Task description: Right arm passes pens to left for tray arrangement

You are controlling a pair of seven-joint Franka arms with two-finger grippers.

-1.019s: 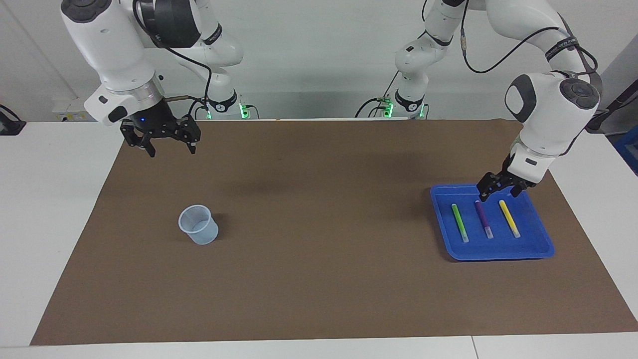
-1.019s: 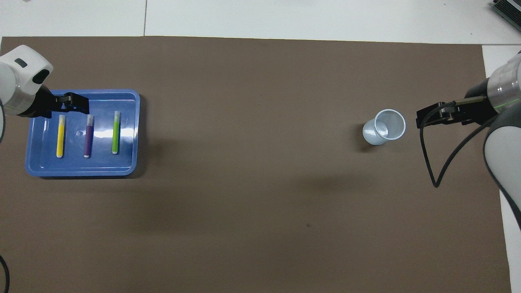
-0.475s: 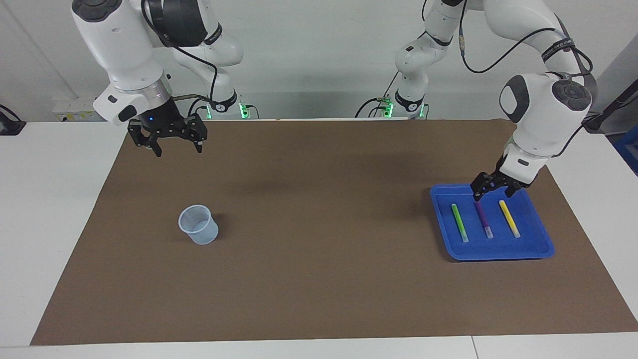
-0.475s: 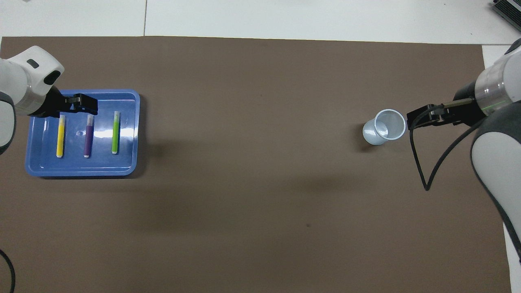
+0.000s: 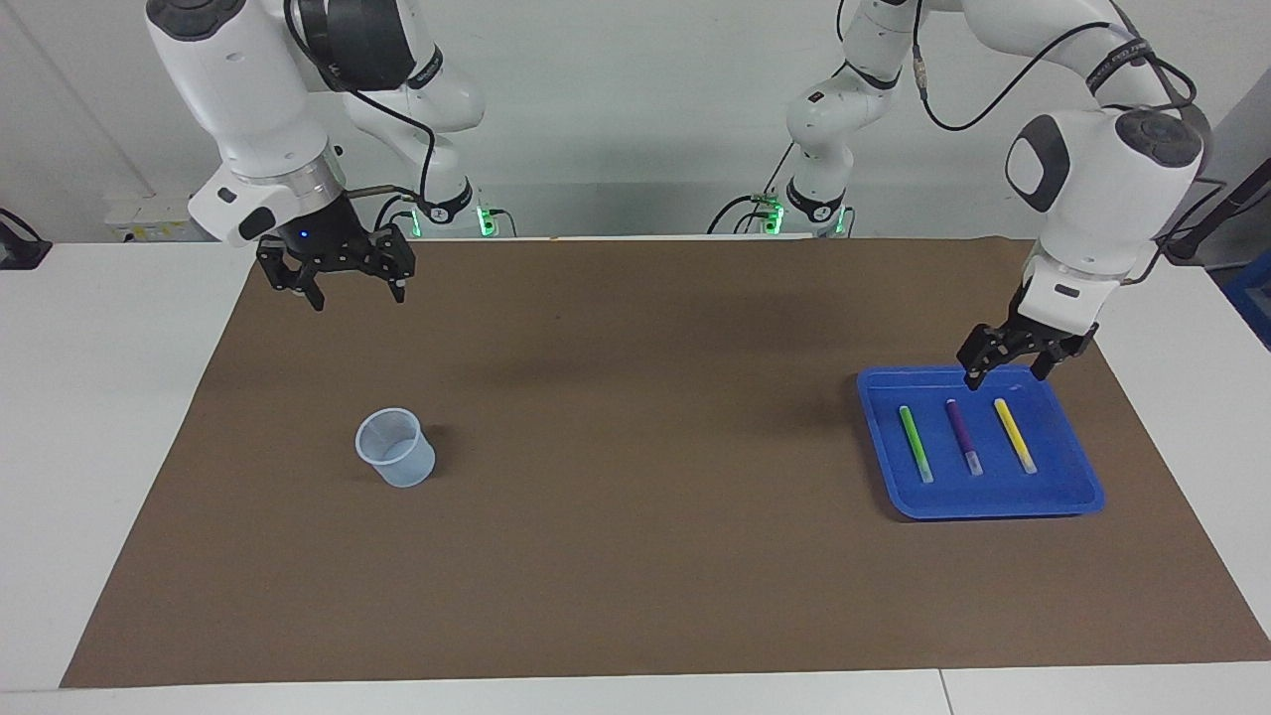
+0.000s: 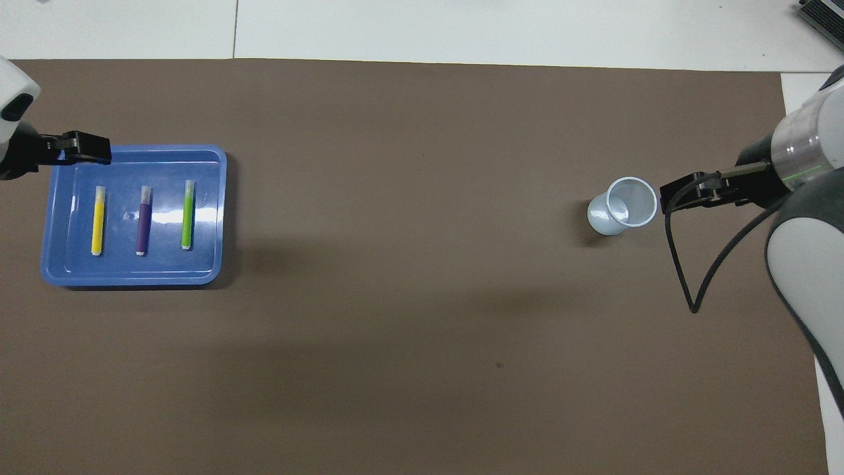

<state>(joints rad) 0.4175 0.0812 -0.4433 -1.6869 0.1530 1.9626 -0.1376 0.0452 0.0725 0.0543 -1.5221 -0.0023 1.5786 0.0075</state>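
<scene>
The blue tray (image 5: 1055, 494) (image 6: 221, 218) lies on the brown mat at the left arm's end of the table. In it lie three pens side by side, apart from one another: green (image 5: 916, 443) (image 6: 188, 214), purple (image 5: 963, 436) (image 6: 143, 221) and yellow (image 5: 1015, 435) (image 6: 97, 221). My left gripper (image 5: 1005, 378) (image 6: 86, 146) hangs open and empty above the tray's rim, touching no pen. My right gripper (image 5: 338, 285) (image 6: 686, 192) hangs open and empty over the mat at the right arm's end, well clear of the cup.
A small clear plastic cup (image 5: 395, 447) (image 6: 623, 206) stands upright on the brown mat (image 5: 635, 467) toward the right arm's end. A black cable loops down from the right arm's wrist. White table shows around the mat.
The left gripper rose from well above the tray and drew back to the tray's rim. The right gripper shifted slightly toward the table's middle, then held still.
</scene>
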